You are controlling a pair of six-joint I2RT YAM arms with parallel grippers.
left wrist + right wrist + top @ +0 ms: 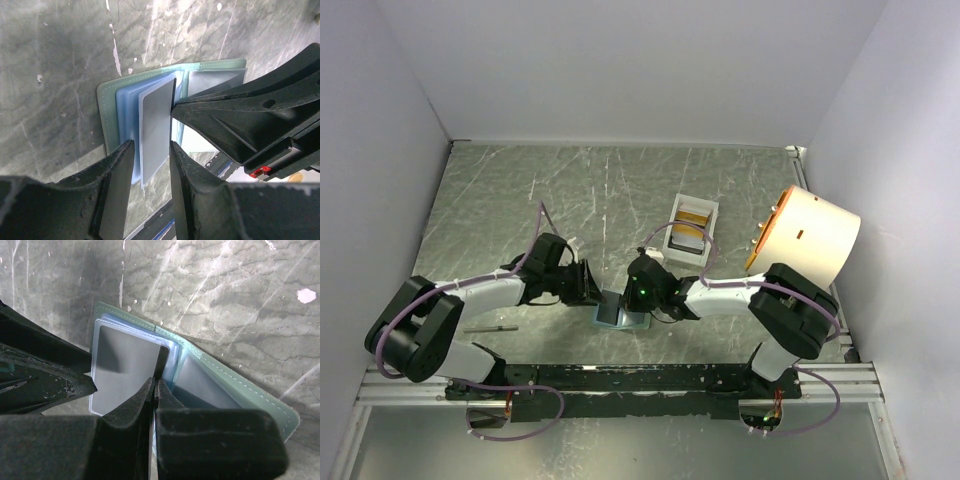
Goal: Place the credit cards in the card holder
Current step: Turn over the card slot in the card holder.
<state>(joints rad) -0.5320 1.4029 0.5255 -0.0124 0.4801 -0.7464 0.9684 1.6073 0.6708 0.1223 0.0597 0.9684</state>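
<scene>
The sage-green card holder (612,316) lies open on the table between both grippers, pale blue clear sleeves (127,117) fanned up. My right gripper (156,382) is shut on a dark credit card (164,362) held edge-on, already almost all the way in a sleeve. My left gripper (151,145) is open, its fingers (117,185) straddling the near edge of that sleeve without pinching it. More gold cards (696,210) and a dark one (686,240) lie in the white tray (672,240).
A cream cylinder with an orange base (810,235) lies at the right. A thin dark strip (490,328) lies on the table at the left. The black mounting rail (620,378) runs along the near edge. White walls close in three sides.
</scene>
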